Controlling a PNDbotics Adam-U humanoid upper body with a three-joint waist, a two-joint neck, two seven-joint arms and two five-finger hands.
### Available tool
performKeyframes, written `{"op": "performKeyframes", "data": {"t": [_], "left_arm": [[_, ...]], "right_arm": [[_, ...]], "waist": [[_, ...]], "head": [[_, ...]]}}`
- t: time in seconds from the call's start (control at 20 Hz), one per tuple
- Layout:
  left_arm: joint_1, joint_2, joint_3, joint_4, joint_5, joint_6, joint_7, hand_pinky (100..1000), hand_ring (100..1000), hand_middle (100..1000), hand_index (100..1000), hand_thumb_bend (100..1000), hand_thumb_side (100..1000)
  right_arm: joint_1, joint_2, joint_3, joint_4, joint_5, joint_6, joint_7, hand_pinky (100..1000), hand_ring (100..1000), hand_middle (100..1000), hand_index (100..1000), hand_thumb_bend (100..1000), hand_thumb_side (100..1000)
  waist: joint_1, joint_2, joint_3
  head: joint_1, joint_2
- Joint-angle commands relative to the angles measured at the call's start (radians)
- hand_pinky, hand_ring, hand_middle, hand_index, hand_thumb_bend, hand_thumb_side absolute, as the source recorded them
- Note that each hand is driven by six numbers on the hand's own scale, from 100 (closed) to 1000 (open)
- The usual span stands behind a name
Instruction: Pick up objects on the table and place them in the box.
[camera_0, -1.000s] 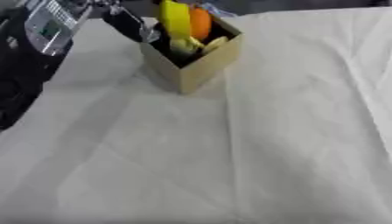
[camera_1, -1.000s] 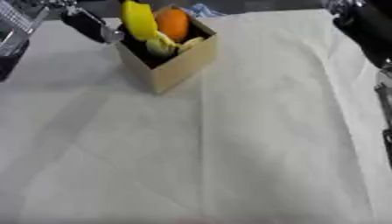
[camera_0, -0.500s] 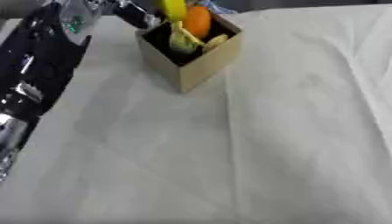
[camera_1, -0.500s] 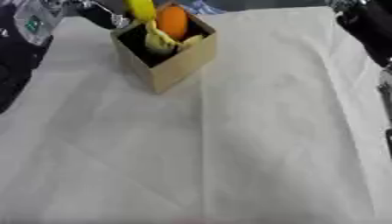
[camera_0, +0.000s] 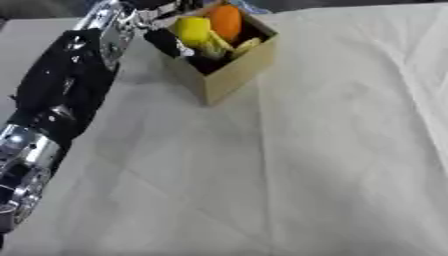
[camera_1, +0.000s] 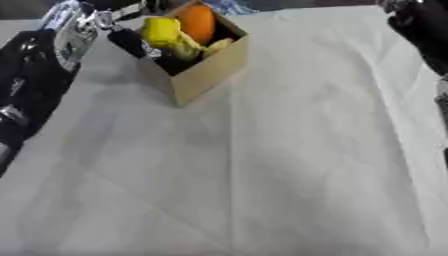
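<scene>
The robot's left arm (camera_0: 52, 105), black with silver joints, runs from the lower left edge diagonally up toward the top of the view; its lowest part is cut off by the frame. At its far end the left hand (camera_0: 162, 35) sits at the near-left rim of the box, with dark fingers (camera_0: 168, 41) beside a yellow object (camera_0: 192, 29). The fingers are blurred but can be seen spread apart, not curled on the yellow object.

Just right of the hand stands the box (camera_0: 229, 67), an open tan cardboard carton turned corner-on toward the camera, near the top of the view. Inside it, the yellow object stands at the left, an orange rounded object (camera_0: 226, 20) rises behind it at the far side, and some pale yellow pieces (camera_0: 229, 47) lie lower down, too indistinct to identify. The bottom of the box's inside is in dark shadow.

The box rests on a tabletop (camera_0: 289, 170) covered with a pale, creased cloth.

At the far right, in the right eye view only, a dark piece of the right arm (camera_1: 424, 35) enters from the upper right corner and runs down the edge. The right hand itself is out of frame.
</scene>
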Motion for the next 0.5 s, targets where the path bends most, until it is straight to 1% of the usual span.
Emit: {"op": "performKeyframes", "data": {"t": [0.05,0.1,0.15,0.2,0.25,0.3,0.45,0.5], "left_arm": [[-0.021,0.025,0.019,-0.057,0.021,0.004,0.013,856,829,811,941,530,510],[-0.02,0.03,0.02,-0.077,0.037,0.007,0.011,853,823,804,933,483,494],[-0.019,0.036,0.02,-0.102,0.057,0.012,0.01,849,818,796,922,431,458],[-0.016,0.043,0.02,-0.13,0.075,0.021,0.01,847,814,791,916,403,437],[-0.013,0.052,0.02,-0.165,0.095,0.03,0.012,847,812,787,912,383,434],[-0.007,0.061,0.018,-0.198,0.116,0.04,0.01,845,804,776,903,331,434],[0.024,0.1,0.017,-0.354,0.215,0.078,0.02,839,779,743,871,204,376],[0.043,0.115,0.018,-0.423,0.268,0.097,0.031,834,761,720,855,174,391]], "right_arm": [[-0.006,-0.007,-0.007,-0.02,-0.004,0.002,-0.001,922,886,634,806,100,645],[-0.005,-0.007,-0.007,-0.02,-0.004,0.002,-0.002,922,886,634,806,100,645],[-0.003,-0.006,-0.007,-0.02,-0.004,0.002,-0.002,922,886,634,806,100,645],[-0.002,-0.005,-0.007,-0.021,-0.004,0.002,-0.003,922,886,634,806,100,645],[-0.001,-0.005,-0.008,-0.021,-0.004,0.002,-0.004,922,886,634,806,100,644],[0.0,-0.006,-0.008,-0.021,-0.003,0.002,-0.005,922,886,633,806,100,643],[0.002,-0.007,-0.011,-0.024,-0.001,0.0,-0.01,921,886,634,806,100,641],[0.001,-0.007,-0.011,-0.025,0.0,-0.001,-0.011,921,886,634,806,100,640]], "waist": [[-0.003,-0.028,0.003],[-0.004,-0.03,0.004],[-0.004,-0.033,0.006],[-0.004,-0.035,0.007],[-0.005,-0.037,0.009],[-0.005,-0.039,0.011],[-0.004,-0.044,0.018],[-0.004,-0.044,0.021]], "head": [[-0.005,-0.005],[-0.007,-0.004],[-0.009,-0.002],[-0.01,-0.001],[-0.012,0.001],[-0.014,0.002],[-0.021,0.006],[-0.022,0.006]]}}
